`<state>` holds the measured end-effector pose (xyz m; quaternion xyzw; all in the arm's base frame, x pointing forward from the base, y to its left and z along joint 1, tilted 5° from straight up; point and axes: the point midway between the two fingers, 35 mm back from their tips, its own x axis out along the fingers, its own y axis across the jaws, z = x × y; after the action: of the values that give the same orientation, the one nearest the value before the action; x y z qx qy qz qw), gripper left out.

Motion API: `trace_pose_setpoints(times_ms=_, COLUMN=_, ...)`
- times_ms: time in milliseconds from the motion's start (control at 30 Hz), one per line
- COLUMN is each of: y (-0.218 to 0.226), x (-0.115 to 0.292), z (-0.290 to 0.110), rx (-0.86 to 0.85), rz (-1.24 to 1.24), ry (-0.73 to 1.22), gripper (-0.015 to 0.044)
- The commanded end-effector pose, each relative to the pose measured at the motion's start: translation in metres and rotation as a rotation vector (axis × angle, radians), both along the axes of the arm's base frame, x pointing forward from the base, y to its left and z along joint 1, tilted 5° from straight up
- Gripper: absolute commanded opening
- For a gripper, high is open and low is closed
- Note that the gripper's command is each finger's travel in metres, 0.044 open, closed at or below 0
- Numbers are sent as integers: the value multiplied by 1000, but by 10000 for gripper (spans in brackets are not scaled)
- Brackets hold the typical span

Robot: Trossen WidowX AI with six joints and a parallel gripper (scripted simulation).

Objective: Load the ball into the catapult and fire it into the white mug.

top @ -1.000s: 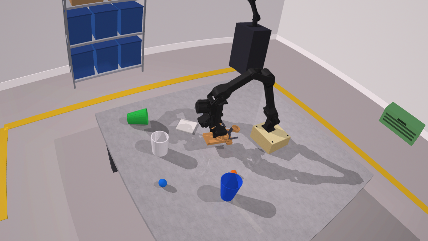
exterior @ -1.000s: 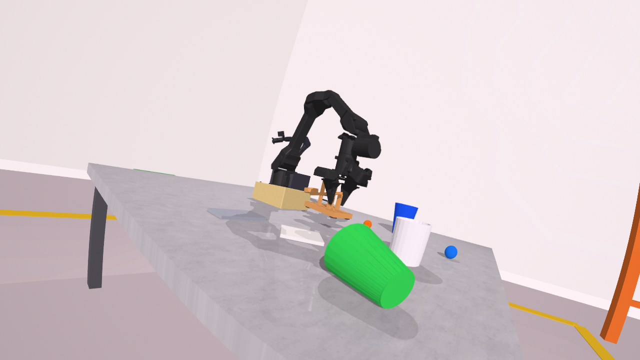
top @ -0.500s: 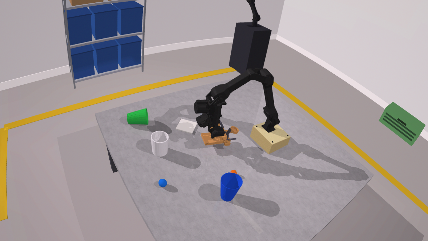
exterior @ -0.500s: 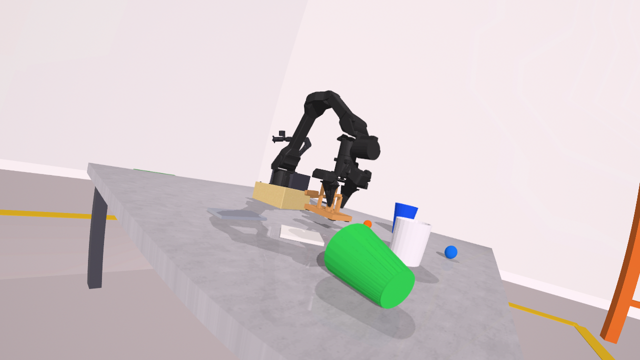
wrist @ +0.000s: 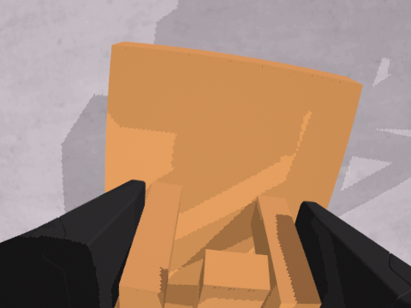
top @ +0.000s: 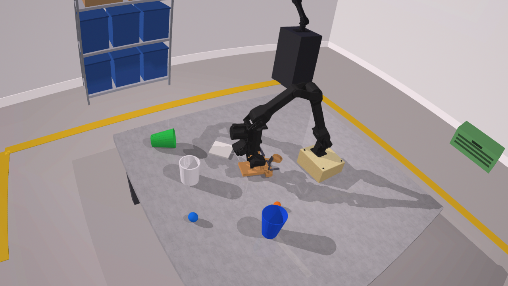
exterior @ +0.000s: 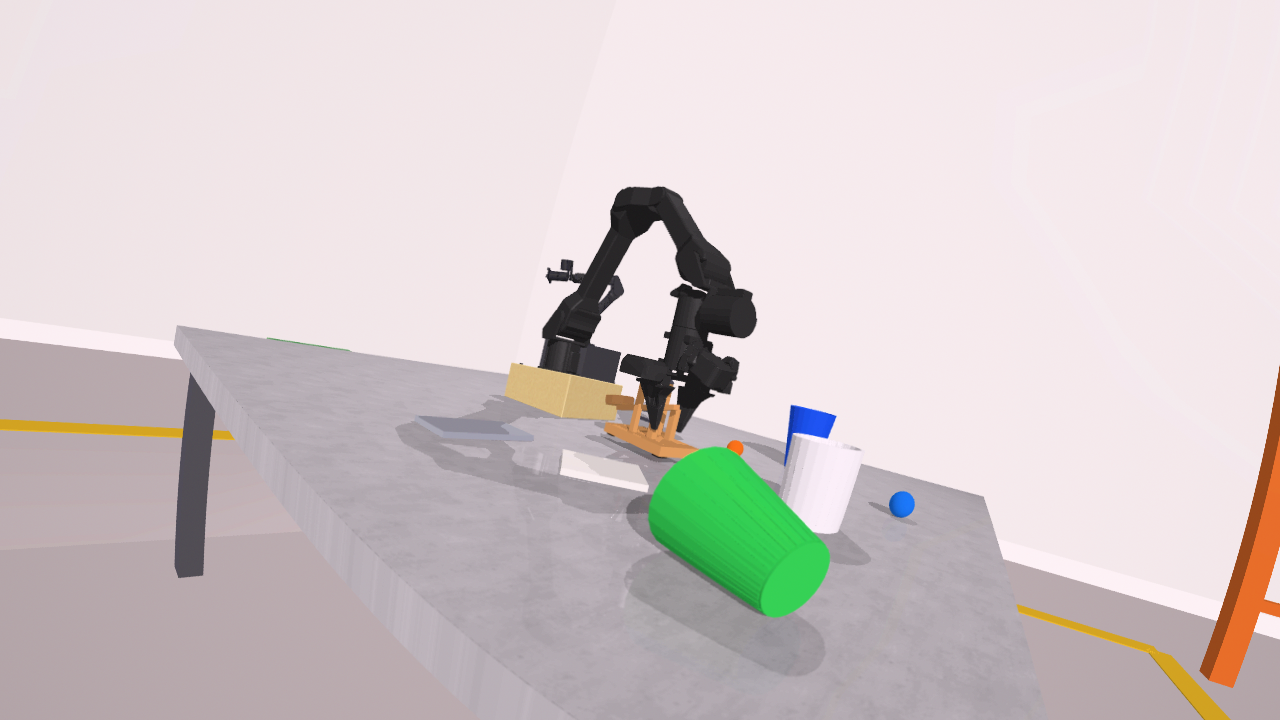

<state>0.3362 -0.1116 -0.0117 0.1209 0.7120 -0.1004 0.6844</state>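
The wooden catapult [top: 245, 169] [exterior: 637, 437] [wrist: 229, 115] stands mid-table, its spoon end [top: 277, 157] towards the arm's base. I see no ball in the spoon. My gripper [top: 254, 163] [exterior: 667, 415] [wrist: 223, 205] reaches down from above and is shut on the catapult's upright frame, one finger on each side post. The white mug [top: 189, 171] [exterior: 819, 485] stands upright to the catapult's left. A blue ball [top: 193, 217] [exterior: 901, 504] lies on the table near the front. An orange ball [top: 277, 203] [exterior: 734, 446] lies just behind the blue cup [top: 273, 222] [exterior: 810, 420].
A green cup [top: 164, 138] [exterior: 733, 528] lies on its side at the back left. A flat white block [top: 220, 149] [exterior: 599, 467] lies beside the catapult, and a thin grey plate [exterior: 469, 428] lies farther off. The arm stands on a tan box [top: 321, 167] [exterior: 550, 394].
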Motion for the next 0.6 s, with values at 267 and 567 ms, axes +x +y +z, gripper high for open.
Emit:
trace_pose_setpoints(times_ms=267, y=0, x=-1, z=-10, rx=0, rz=0, ry=1, gripper=0)
trace_pose_setpoints(times_ms=567, y=0, x=-1, z=-10, rx=0, rz=0, ry=1, gripper=157)
